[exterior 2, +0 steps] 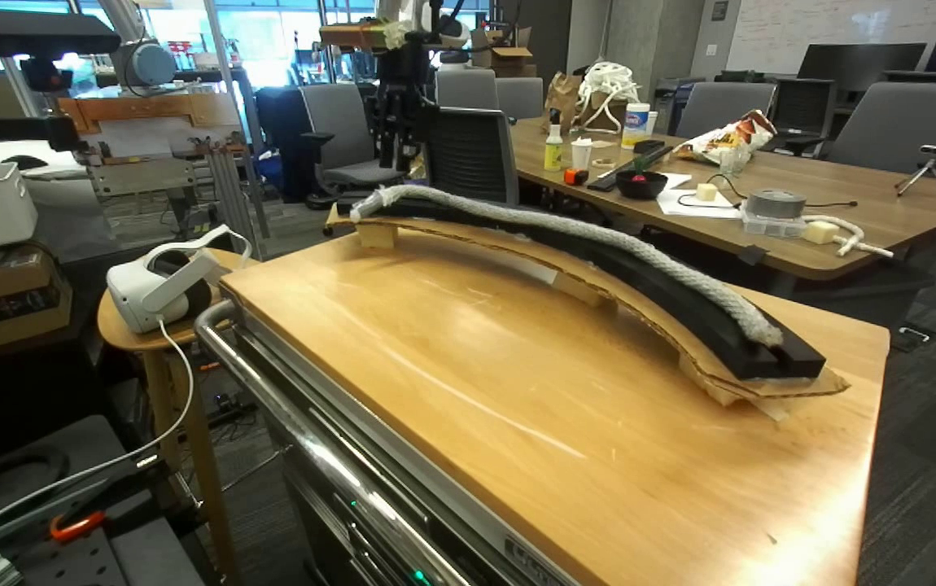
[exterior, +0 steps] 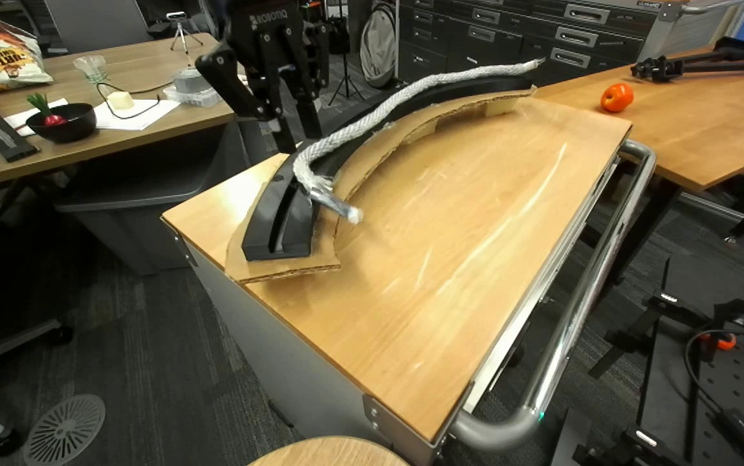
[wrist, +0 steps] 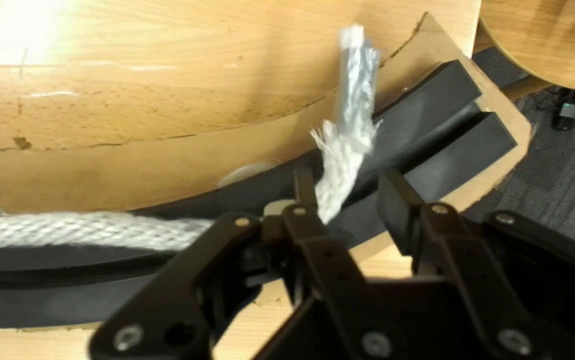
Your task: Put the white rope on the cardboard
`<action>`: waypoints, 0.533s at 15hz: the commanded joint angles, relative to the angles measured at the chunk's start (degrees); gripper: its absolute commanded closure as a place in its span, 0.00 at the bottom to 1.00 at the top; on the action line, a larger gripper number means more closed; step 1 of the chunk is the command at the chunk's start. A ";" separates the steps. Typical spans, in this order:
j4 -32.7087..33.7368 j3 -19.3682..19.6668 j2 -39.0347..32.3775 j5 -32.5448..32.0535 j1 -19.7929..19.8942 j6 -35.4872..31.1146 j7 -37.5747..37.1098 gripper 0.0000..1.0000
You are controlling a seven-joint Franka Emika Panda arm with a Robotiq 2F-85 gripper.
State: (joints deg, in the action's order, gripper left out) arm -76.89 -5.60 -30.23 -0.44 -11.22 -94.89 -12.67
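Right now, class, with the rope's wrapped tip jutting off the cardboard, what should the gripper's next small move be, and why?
I'd probably ease the open gripper toward the wrapped tip of the white rope, ready to swing it over the black strip: the tip juts past the cardboard's inner edge over the tabletop, while most of the rope lies along the strip.

The table (exterior: 462,220), a light wooden top with a metal rail (exterior: 579,310) along one long side, carries small tan blocks (exterior 2: 377,236) that hold up the long, arc-shaped cardboard (exterior: 372,152), which curves along the opposite side.
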 commanded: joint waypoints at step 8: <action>-0.51 1.62 4.66 4.00 2.15 1.79 1.68 0.00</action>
State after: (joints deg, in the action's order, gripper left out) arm -75.47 -5.47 -28.19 7.93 -8.39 -94.72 -12.28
